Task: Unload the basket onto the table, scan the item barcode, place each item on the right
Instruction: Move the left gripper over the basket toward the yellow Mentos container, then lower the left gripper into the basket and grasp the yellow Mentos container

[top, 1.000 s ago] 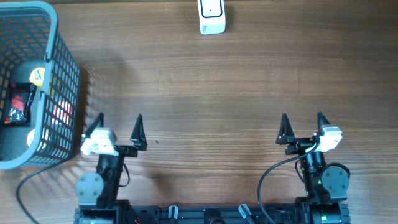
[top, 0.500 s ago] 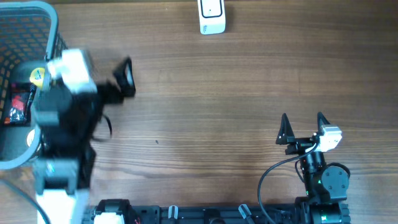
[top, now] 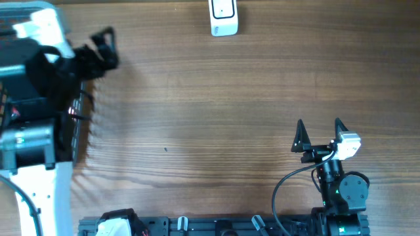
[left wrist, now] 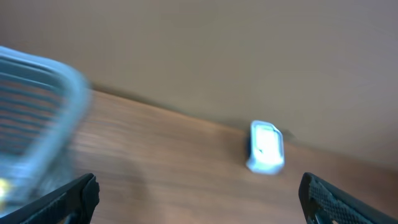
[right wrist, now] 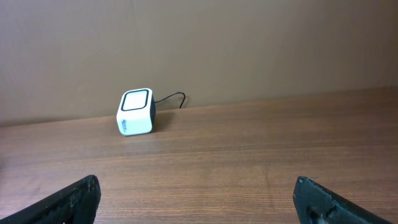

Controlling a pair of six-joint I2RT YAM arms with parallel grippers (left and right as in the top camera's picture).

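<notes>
The item to scan is not showing clearly. Judging by the task, it is lying inside the grey-blue plastic mesh basket (left wrist: 56, 68) at the far left, with the left arm covering most of it, so its long axis cannot be told. The left gripper (top: 104, 51) is hanging by the basket's far right rim with its black pointed fingers spread wide and holding nothing. Any item is therefore lying to the left of it and nearer. The left arm is by far the nearer one. The right gripper (top: 319, 124) is sitting at the near right, well apart, jaws gaping and empty. The small white boxy plastic scanner (top: 224, 18), window facing up, is standing at the far centre of the brown wood-grain table (top: 210, 118), right of the basket. The basket wall is ribbed and open, and the table is smooth and matte.
</notes>
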